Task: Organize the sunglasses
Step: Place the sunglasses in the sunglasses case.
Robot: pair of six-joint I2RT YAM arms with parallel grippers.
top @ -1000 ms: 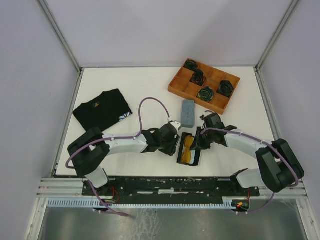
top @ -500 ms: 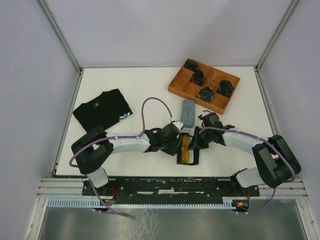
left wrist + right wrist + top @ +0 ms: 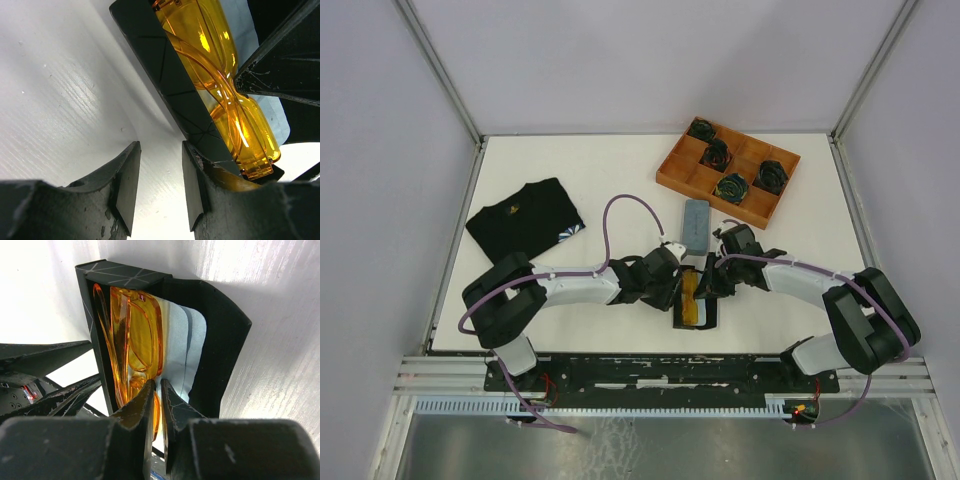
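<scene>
The translucent orange-yellow sunglasses (image 3: 691, 300) lie folded in an open black case (image 3: 709, 316) near the table's front. In the left wrist view my left gripper (image 3: 161, 147) is open and empty over bare table, its right finger against the case's outer side wall (image 3: 170, 75), beside the sunglasses (image 3: 205, 45). In the right wrist view my right gripper (image 3: 156, 382) is shut, its tips against the sunglasses (image 3: 137, 340) and the light blue cloth (image 3: 185, 350) inside the case (image 3: 220, 340). In the top view the left gripper (image 3: 672, 290) and right gripper (image 3: 712, 285) flank the case.
A closed grey-blue case (image 3: 696, 226) lies just behind the black one. A wooden compartment tray (image 3: 675, 172) with dark bundles stands at the back right. A folded black T-shirt (image 3: 525, 218) lies at the left.
Both grippers have closed in on the black case from either side. The case is turned a little straighter than before.
</scene>
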